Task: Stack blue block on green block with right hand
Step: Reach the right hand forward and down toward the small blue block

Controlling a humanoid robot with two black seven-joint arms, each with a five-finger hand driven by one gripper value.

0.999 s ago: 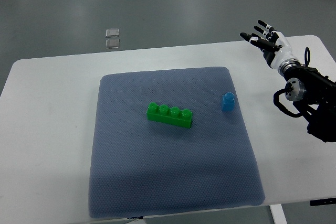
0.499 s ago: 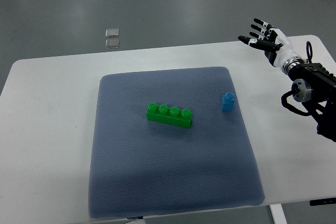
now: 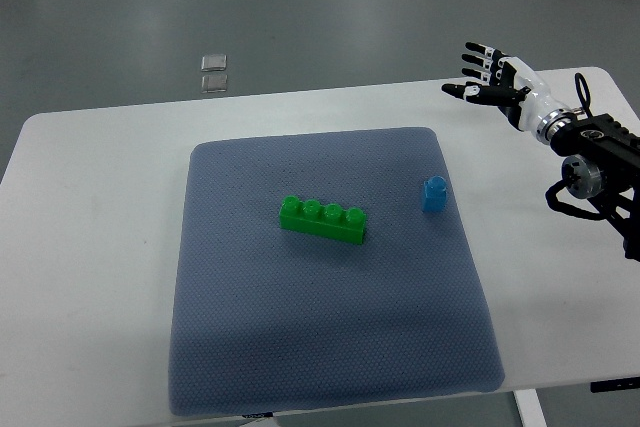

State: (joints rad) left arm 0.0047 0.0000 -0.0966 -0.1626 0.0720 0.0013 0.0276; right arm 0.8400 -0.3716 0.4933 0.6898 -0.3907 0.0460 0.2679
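Note:
A small blue block (image 3: 434,193) stands upright near the right edge of the dark blue mat (image 3: 330,347). A long green block (image 3: 322,219) with a row of studs lies near the mat's middle, left of the blue one. My right hand (image 3: 483,75) hovers above the table's far right corner, up and to the right of the blue block, fingers spread and holding nothing. Its black forearm comes in from the right edge. The left arm does not show.
The mat lies on a white table (image 3: 90,247). The table's far edge runs just behind the right hand. Two small clear squares (image 3: 213,72) lie on the grey floor beyond the table.
My right hand has swung a little to the left. Both blocks stay where they were.

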